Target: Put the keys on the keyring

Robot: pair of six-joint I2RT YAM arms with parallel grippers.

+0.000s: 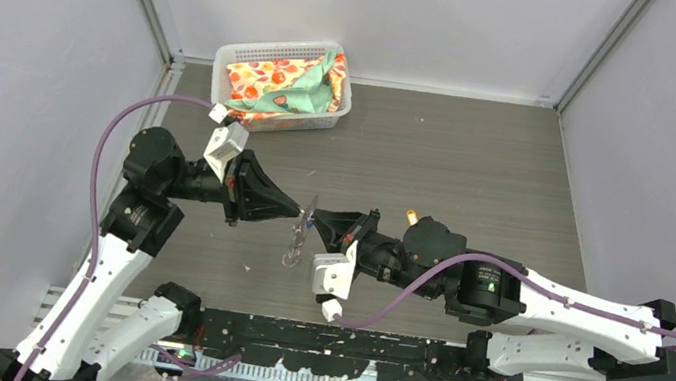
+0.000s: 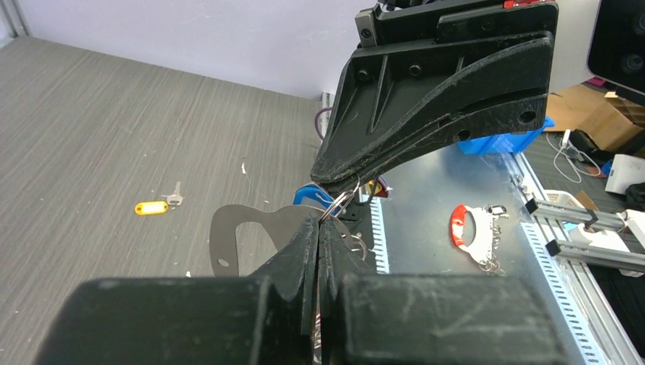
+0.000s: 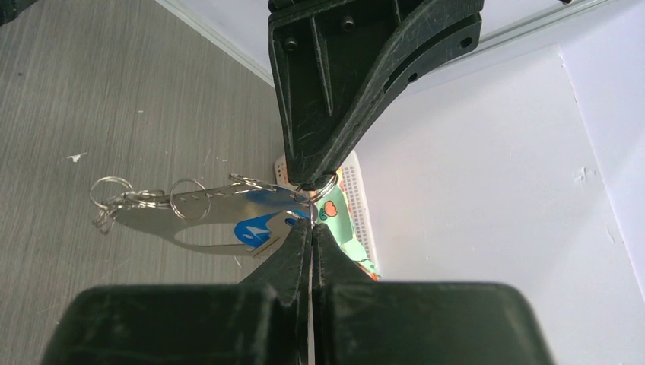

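**Me:** At the tip of my left gripper (image 2: 319, 228), the fingers are pressing flat together. They are pinching one end of the keyring (image 3: 228, 205), which is hanging in the air between my two arms.

**Partner:** And what is your right gripper (image 3: 311, 228) doing?

**Me:** It is meeting the left one nose to nose. Its fingers are pressing together too, right where the keyring's end and a small wire ring (image 2: 341, 203) are sitting. I am not managing to tell which of the two they are nipping.

**Partner:** Where are the keys lying?

**Me:** The blue key (image 3: 255, 228) is showing against the keyring's flat metal, just beside my fingertips. Whether it is hanging from a ring there, I cannot tell. More wire rings (image 3: 189, 199) are dangling along the keyring, away from my fingers. The yellow key (image 2: 150, 207) is lying flat on the table (image 1: 478, 171), well apart from the keyring and close beside my right arm.

**Partner:** Is anything sitting in a container?

**Me:** A white basket (image 1: 232, 61) is standing at the far edge of the table, toward the left corner. A patterned cloth (image 1: 289, 84), orange and yellow with a green side, is lying bunched inside and filling most of it.
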